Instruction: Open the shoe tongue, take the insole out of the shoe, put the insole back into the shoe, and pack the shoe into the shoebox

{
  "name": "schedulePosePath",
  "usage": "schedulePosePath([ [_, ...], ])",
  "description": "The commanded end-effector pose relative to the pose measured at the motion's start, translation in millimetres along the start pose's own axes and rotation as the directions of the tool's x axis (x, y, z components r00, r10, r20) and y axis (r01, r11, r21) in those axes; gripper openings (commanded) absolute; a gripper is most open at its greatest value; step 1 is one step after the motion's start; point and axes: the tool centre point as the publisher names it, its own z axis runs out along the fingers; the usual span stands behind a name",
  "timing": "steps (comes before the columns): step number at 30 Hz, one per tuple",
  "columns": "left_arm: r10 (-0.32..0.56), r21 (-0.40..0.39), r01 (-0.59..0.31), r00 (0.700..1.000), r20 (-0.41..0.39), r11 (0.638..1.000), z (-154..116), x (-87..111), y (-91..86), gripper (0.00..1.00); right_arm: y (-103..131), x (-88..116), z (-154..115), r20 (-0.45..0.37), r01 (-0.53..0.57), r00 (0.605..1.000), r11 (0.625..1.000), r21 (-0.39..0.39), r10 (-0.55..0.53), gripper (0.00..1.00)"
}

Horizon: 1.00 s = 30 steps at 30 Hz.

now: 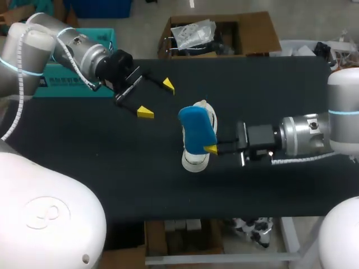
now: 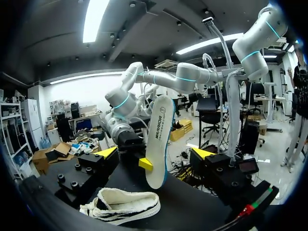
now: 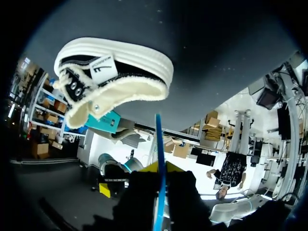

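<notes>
The right gripper [image 1: 210, 148] is clamped on the blue insole [image 1: 196, 129], which it holds off the tabletop [image 1: 84, 151] near the middle of the black surface. In the right wrist view the insole appears edge-on as a thin blue line running straight out between the two fingers, pinched from both sides. The left wrist view shows it standing nearly upright with its pale, printed underside turned toward that camera, a blue rim along its edge, and one yellow fingertip [image 2: 146, 164] of the right gripper pressed against its lower part. Directly under the insole the shoe [image 1: 195, 161] lies on the tabletop, not held by either gripper. It has a thick white sole, a cream knitted upper with dark stripes, and a fuzzy cream lining around its opening. From above, the insole covers most of the shoe, and only the shoe's white ends show past it. The right arm comes in level from the right side of the tabletop. A short way to the left of the insole, left of the middle of the tabletop, the left gripper [image 1: 157, 99] hangs above the surface with its fingers spread wide and nothing between them, pointing toward the insole and shoe.
</notes>
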Motion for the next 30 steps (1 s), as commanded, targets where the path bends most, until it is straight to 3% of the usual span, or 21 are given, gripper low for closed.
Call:
schedulePosePath([
  [1, -0.007, 0.003, 0.008, 0.997, -0.073, 1.0, -14.5, -3.6, 8.3, 1.0, -3.3, -8.9, -2.5, 0.043, 0.007, 0.999, 1.0, -0.005, -0.006, 0.0],
  [6, -0.002, -0.008, 0.002, 0.997, -0.081, 1.0, -16.9, -4.0, 13.5, 1.0, -6.5, -28.7, -2.0, 0.047, 0.039, 0.998, 0.999, 0.02, -0.039, 0.0],
  [8, -0.007, -0.012, 0.006, 0.996, -0.091, 1.0, -18.9, -4.9, 17.5, 1.0, -8.7, -35.2, -0.8, 0.078, 0.053, 0.995, 0.996, 0.065, -0.058, 0.0],
  [10, -0.024, -0.031, 0.023, 0.999, -0.029, 0.999, -23.2, -9.1, 21.9, 1.0, -11.9, -40.4, 0.1, 0.115, 0.042, 0.992, 0.992, 0.122, -0.056, 0.0],
  [11, -0.024, -0.031, 0.023, 0.999, -0.029, 0.999, -23.2, -9.1, 21.9, 1.0, -14.7, -43.1, -1.3, 0.091, 0.047, 0.994, 0.99, 0.131, -0.059, 0.0],
  [21, -0.024, -0.031, 0.023, 0.999, -0.029, 0.999, -23.2, -9.1, 21.9, 1.0, -14.7, -43.1, -1.3, 0.091, 0.047, 0.994, 0.99, 0.131, -0.059, 0.0],
  [22, 0.023, -0.063, -0.029, 0.996, -0.086, 0.998, -18.0, -11.3, 22.4, 1.0, -14.7, -43.1, -1.3, 0.091, 0.047, 0.994, 0.99, 0.131, -0.059, 0.0],
  [23, 0.079, -0.047, -0.091, 0.974, -0.214, 0.995, -13.9, -12.9, 22.2, 1.0, -15.5, -42.2, 0.7, 0.132, 0.041, 0.99, 0.991, 0.129, -0.058, 0.0],
  [26, 0.161, -0.008, -0.182, 0.889, -0.429, 0.983, -12.0, -15.6, 23.5, 1.0, -17.6, -52.3, -0.7, 0.16, 0.031, 0.986, 0.991, 0.128, -0.051, 0.0],
  [30, 0.171, -0.001, -0.204, 0.822, -0.543, 0.979, -13.9, -21.1, 30.1, 1.0, -22.7, -67.6, -2.5, 0.189, 0.048, 0.979, 0.99, 0.129, -0.073, 0.0],
])
